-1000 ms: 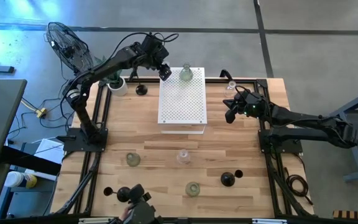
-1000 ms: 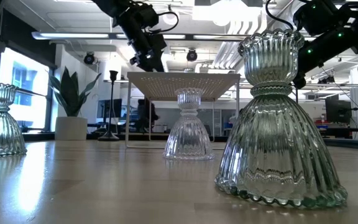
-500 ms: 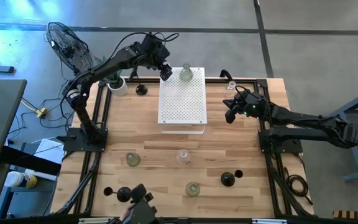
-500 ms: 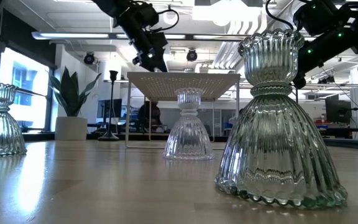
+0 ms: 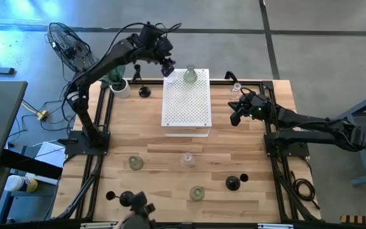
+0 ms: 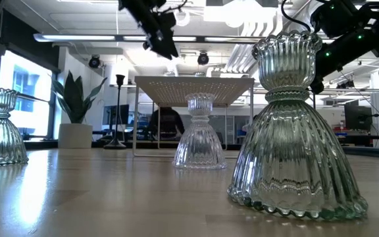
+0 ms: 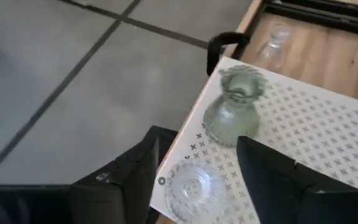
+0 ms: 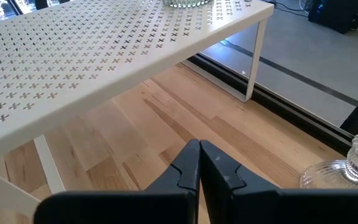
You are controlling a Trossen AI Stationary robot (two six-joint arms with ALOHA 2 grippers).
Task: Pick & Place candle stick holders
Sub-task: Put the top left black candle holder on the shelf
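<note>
Pincer (image 5: 168,66) open above shelf corner (image 5: 168,81)

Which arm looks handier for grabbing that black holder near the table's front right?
Probably the right. Its gripper hangs over that side, shut, nearer the black holder. The left gripper is open, far off at the white perforated box.

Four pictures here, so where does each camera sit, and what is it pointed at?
High: overhead, straight down on the table, both arms.
Low: table-top level, past glass holders into the room; arms overhead.
Left wrist: on the left arm, over the white perforated box; open fingers show.
Right wrist: beside the box; shut fingers show.
Both wrists share the box.
</note>
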